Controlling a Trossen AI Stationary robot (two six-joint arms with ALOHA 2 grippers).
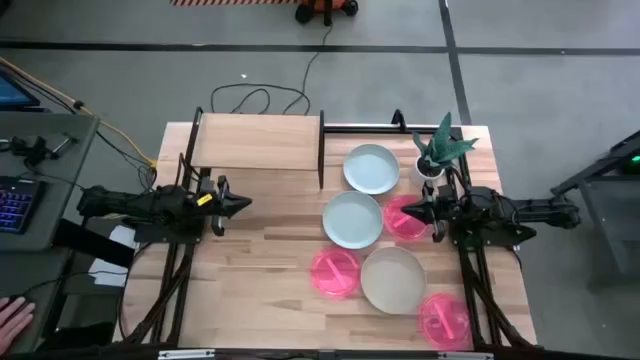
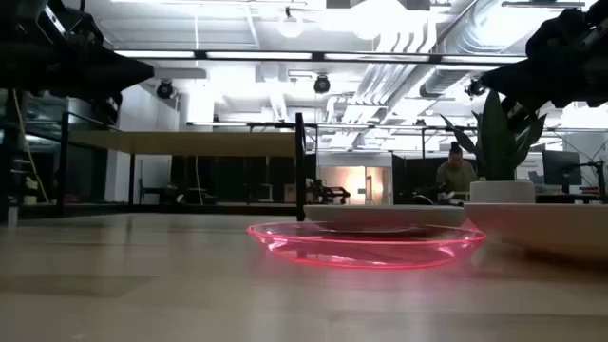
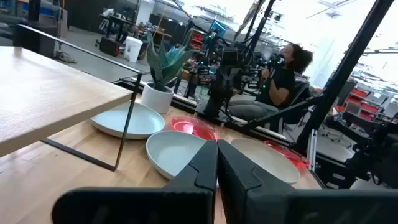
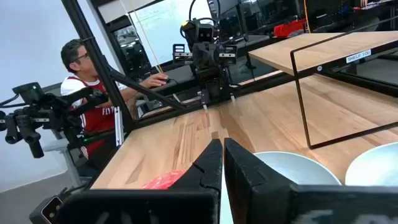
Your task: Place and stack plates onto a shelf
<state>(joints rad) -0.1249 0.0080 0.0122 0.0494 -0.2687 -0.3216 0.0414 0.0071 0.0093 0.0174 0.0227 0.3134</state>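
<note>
Plates (image 1: 352, 219) lie spread over the right half of the plank bench (image 1: 260, 270), none yet on the shelf (image 1: 257, 141), whose pale board on thin black posts stands at the back left. Both the left gripper (image 1: 245, 204) and right gripper (image 1: 405, 212) hover empty, fingers closed. Glossy, shallow rims and crowded neighbours could invite a slipped grasp or a knock; the translucent pink ones look slickest.

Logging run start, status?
Left gripper shut, right gripper shut above a translucent pink plate. Light wooden shelf bare; six plates on table. Small white plant pot beside shelf.
</note>
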